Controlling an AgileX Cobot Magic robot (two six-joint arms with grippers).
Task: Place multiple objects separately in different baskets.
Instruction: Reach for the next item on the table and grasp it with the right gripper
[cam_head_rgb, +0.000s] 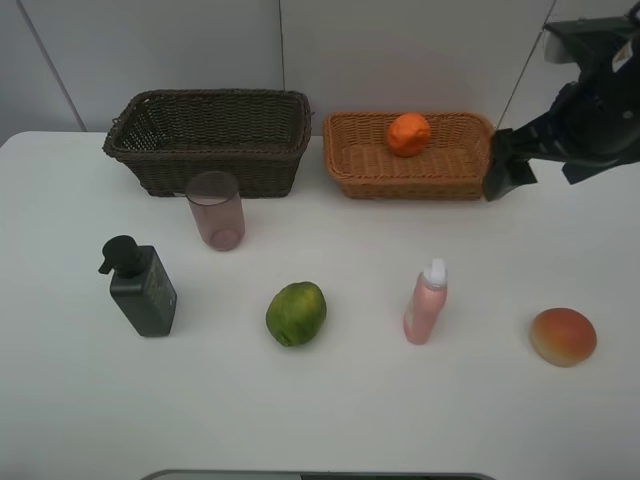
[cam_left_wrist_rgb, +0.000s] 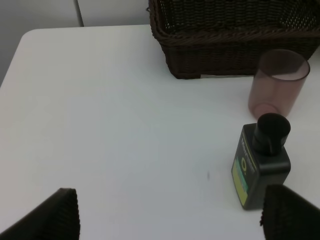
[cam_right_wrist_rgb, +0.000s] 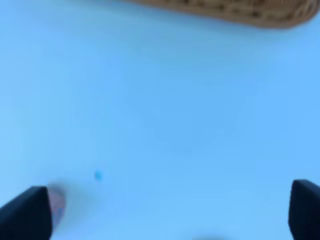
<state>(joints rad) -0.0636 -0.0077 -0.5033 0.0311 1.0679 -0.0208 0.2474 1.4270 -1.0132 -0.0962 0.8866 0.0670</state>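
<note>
- The orange is sitting inside the light tan basket, which is standing just beside the deeper dark brown basket.
- The pink cup, dark pump bottle, green fruit, pink spray bottle and mango are resting apart on the white surface, in front of the baskets.
- The right gripper is hovering at the tan basket's right end, its jaws standing wide and gripping nothing.
- The left gripper is hanging near the pump bottle, its jaws spread wide and empty.
</note>
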